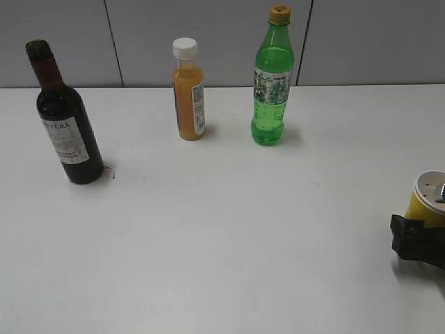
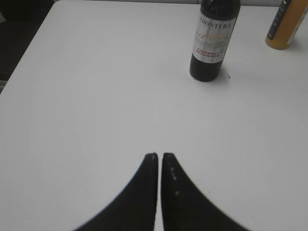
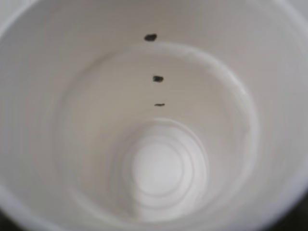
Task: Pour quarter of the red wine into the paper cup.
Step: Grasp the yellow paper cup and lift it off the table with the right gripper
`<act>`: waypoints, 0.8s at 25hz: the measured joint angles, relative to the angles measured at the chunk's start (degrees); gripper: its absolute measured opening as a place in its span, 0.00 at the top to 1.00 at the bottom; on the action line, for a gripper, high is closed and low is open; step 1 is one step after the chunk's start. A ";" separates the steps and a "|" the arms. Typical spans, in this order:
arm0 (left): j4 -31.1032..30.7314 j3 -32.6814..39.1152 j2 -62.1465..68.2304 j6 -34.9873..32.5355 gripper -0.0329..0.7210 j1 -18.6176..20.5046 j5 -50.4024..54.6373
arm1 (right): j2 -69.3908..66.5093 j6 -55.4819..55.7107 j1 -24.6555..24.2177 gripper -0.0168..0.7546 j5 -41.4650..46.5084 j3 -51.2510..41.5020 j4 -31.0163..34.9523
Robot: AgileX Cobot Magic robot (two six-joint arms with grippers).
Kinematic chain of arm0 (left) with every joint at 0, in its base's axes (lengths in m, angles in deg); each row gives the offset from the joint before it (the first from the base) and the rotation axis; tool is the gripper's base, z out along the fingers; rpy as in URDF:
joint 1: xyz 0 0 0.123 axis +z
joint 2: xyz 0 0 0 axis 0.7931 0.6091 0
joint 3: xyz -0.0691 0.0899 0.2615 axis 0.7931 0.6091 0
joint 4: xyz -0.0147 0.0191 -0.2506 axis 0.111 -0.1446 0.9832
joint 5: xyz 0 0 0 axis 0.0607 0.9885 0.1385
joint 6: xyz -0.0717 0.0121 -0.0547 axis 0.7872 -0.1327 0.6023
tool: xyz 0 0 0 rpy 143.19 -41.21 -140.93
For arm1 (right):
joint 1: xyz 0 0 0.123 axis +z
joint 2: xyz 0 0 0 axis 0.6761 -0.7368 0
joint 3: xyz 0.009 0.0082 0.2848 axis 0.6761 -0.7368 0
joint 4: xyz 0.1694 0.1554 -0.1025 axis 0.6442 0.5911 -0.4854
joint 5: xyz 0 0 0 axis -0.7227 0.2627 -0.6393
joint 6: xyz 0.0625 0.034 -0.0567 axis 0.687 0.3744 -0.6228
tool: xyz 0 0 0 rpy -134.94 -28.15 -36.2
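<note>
1. The red wine [image 1: 64, 122], a dark bottle labelled Cabernet Sauvignon, stood upright near the bench's far left corner, foil top apparently in place and nothing touching it. If that top was not off before tilting, nothing would pour.

2. The left gripper [image 2: 159, 156] hovered over bare bench nearer the front edge, well apart from the bottle, its 2 fingers pressed together and holding nothing. Driven forward like that, it would likely knock the tall, narrow bottle over instead of straddling it.

3. The paper cup [image 1: 430, 198], yellow outside, sat at the right edge of the bench with the right gripper [image 1: 418, 238] against its lower wall; whether those fingers were actually squeezing it could not be told. Too hard a clench could crush the thin wall.

4. The right wrist view looked straight into the cup: a dry white inside with 3 small dark specks [image 3: 157, 78].

5. Bottle and cup stood well apart at opposite ends, so a badly aligned pour would spill on the white bench [image 1: 222, 243], and a quarter was easy to overshoot through dark glass.

6. The orange juice bottle [image 1: 188, 94] and green soda bottle [image 1: 271, 87] stood along the far edge, possibly within reach of a sweeping arm.
</note>
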 joint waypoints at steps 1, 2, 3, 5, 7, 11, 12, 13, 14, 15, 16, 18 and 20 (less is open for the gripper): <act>0.00 0.00 0.00 0.00 0.96 0.00 0.00 | -0.40 -0.05 0.00 0.13 -0.28 0.34 0.05; 0.00 0.00 0.00 0.00 0.96 0.00 0.00 | -0.89 -0.11 0.00 0.13 -0.63 0.66 0.04; 0.00 0.00 0.00 0.00 0.96 0.00 0.00 | -1.35 -0.16 0.00 0.13 -0.95 0.92 0.04; 0.00 0.00 0.00 0.00 0.96 0.00 0.00 | -2.03 -0.31 0.00 0.14 -1.75 1.25 0.17; 0.00 0.00 0.00 0.00 0.96 0.00 0.00 | -2.51 -0.31 0.00 0.14 -2.14 1.44 0.21; 0.00 0.00 0.00 0.00 0.96 0.00 0.00 | -2.71 -0.31 0.00 0.15 -2.41 1.51 0.32; 0.00 0.00 0.00 0.00 0.96 0.00 0.00 | -2.85 -0.31 0.00 0.16 -2.47 1.56 0.34; 0.00 0.00 0.00 0.00 0.96 0.00 0.00 | -3.12 -0.31 0.00 0.17 -2.73 1.70 0.39; 0.00 0.00 0.00 0.00 0.96 0.00 0.00 | -3.45 -0.31 0.00 0.18 -2.96 1.84 0.39; 0.00 0.00 0.00 0.00 0.96 0.00 0.00 | -3.77 -0.31 0.00 0.20 -3.36 2.06 0.39; 0.00 0.00 0.00 0.00 0.96 0.00 0.00 | -4.14 -0.31 0.00 0.22 -3.78 2.24 0.39; 0.00 0.00 0.00 0.00 0.96 0.00 0.00 | -4.81 -0.31 0.00 0.25 -4.71 2.35 0.39; 0.00 0.00 0.00 0.00 0.96 0.00 0.00 | -5.15 -0.31 0.00 0.26 -5.05 2.58 0.39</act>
